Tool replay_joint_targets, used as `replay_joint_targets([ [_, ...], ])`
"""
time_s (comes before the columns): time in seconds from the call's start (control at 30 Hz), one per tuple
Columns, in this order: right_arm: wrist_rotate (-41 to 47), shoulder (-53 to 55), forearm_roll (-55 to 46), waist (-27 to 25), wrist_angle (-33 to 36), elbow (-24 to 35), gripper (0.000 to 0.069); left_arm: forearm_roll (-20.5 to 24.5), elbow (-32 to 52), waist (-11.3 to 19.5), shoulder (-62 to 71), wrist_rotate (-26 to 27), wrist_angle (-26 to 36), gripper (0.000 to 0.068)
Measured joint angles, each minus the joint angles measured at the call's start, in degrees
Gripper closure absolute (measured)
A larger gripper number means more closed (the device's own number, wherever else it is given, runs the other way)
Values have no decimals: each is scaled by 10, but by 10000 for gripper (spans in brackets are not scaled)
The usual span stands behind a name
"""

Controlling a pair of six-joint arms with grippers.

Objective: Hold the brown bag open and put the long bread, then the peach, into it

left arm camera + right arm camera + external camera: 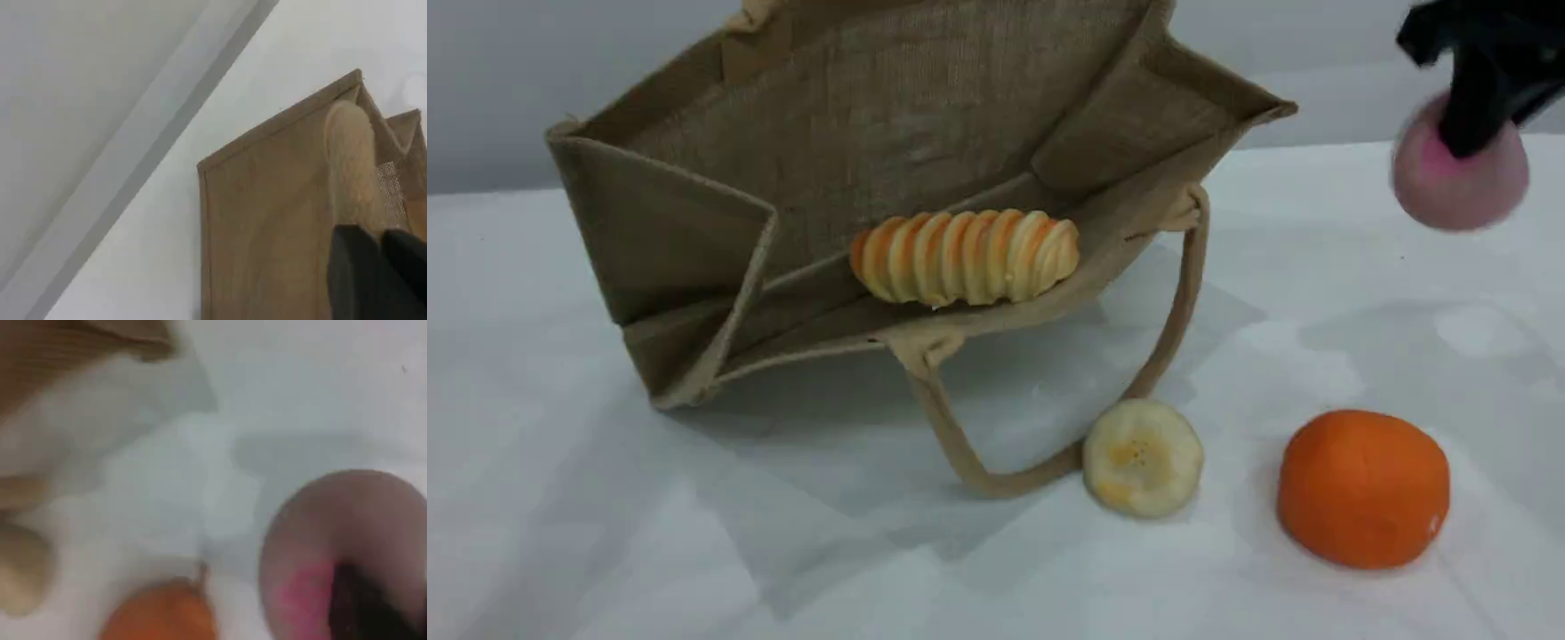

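Observation:
The brown bag stands tilted with its mouth wide open toward the camera. The long bread lies inside it on the lower wall. In the left wrist view my left gripper is shut on the bag's upper handle, above the bag's side; this gripper is out of the scene view. At the upper right my right gripper is shut on the peach, holding it above the table, right of the bag. The right wrist view shows the peach close against the dark fingertip.
A bright orange fruit sits at the front right and a pale banana slice lies left of it. The bag's lower handle loop rests on the white table, touching the slice. The blurred orange fruit shows left of the peach.

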Motion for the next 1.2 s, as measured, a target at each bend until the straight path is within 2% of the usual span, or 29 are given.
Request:
replay_joint_targets([
  [0.23, -33, -154, 57, 59, -36, 89, 673, -1, 0, 0, 0, 0, 0, 609],
  [0.47, -32, -243, 87, 141, -52, 117, 673, -1, 0, 0, 0, 0, 0, 609],
  [0.63, -54, -215, 125, 205, -91, 116, 673, -1, 0, 0, 0, 0, 0, 609],
  [0.73, -64, -188, 138, 225, -127, 116, 673, -1, 0, 0, 0, 0, 0, 609],
  [0.97, -87, -105, 177, 227, -204, 93, 670, -1, 0, 0, 0, 0, 0, 609],
  [1.2, -120, 3, 182, 227, -205, 2, 667, -1, 0, 0, 0, 0, 0, 609],
])
